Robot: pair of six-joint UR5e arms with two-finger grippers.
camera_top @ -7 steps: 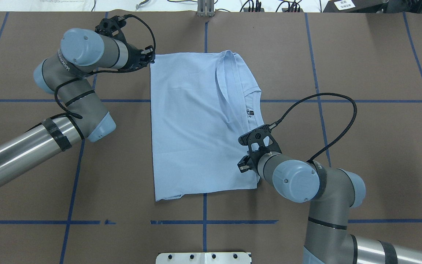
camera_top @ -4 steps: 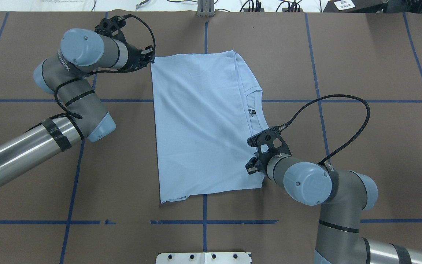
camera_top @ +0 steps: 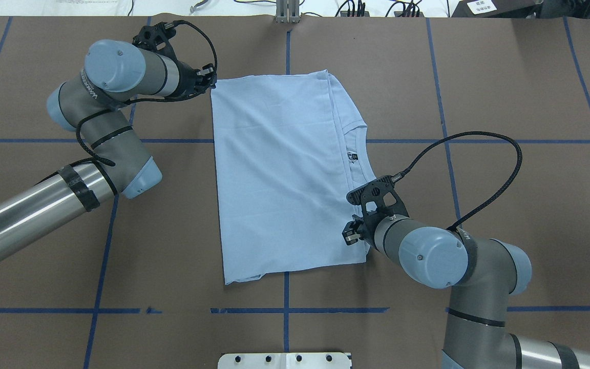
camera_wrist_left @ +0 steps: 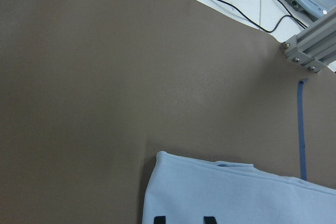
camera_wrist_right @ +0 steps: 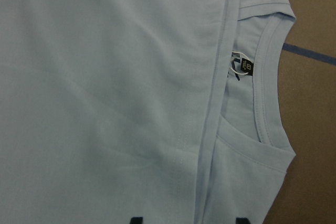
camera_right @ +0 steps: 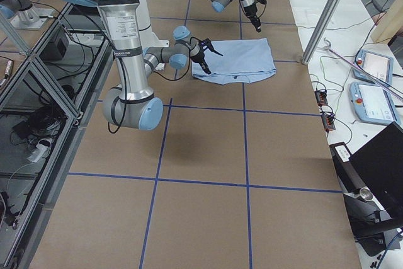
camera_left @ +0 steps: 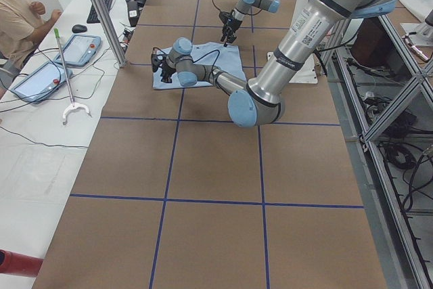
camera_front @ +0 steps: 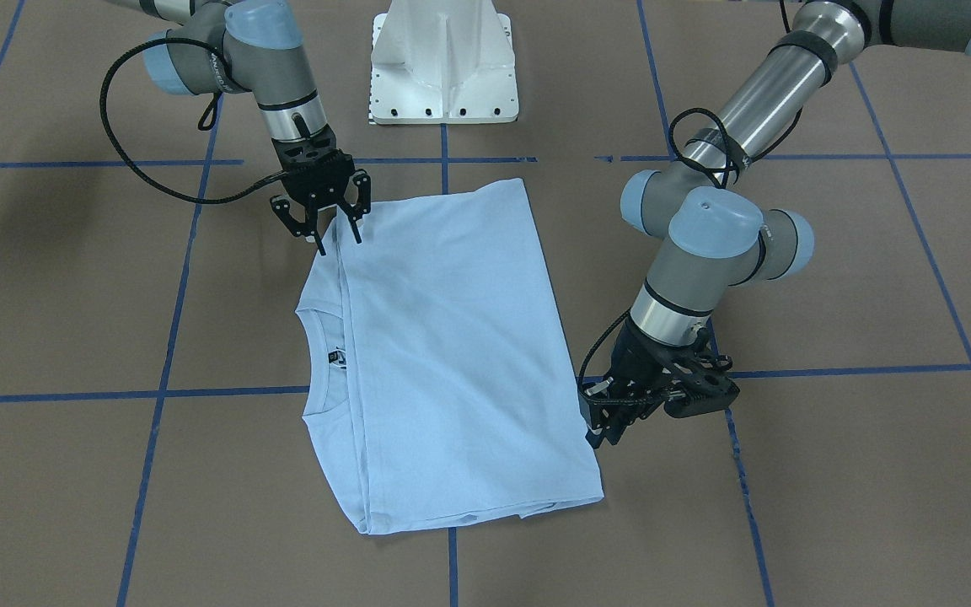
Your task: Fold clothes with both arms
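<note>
Lying folded on the brown table [camera_top: 479,77] with blue tape lines, the light blue T-shirt [camera_top: 279,174] is resting between both arms. The silver-grey left arm [camera_top: 28,210] is reaching low to the shirt's far corner, and the silver-grey right arm [camera_top: 479,307] is angling down at its near, collar-side edge. The black left gripper [camera_wrist_left: 185,219] is showing a narrow gap over that corner, though contact with the cloth is unclear. The black right gripper [camera_front: 340,243] is spread wide and holding nothing. The ribbed collar [camera_wrist_right: 265,77] and small dark label [camera_wrist_right: 242,68] are peeking out beside the fold.
</note>
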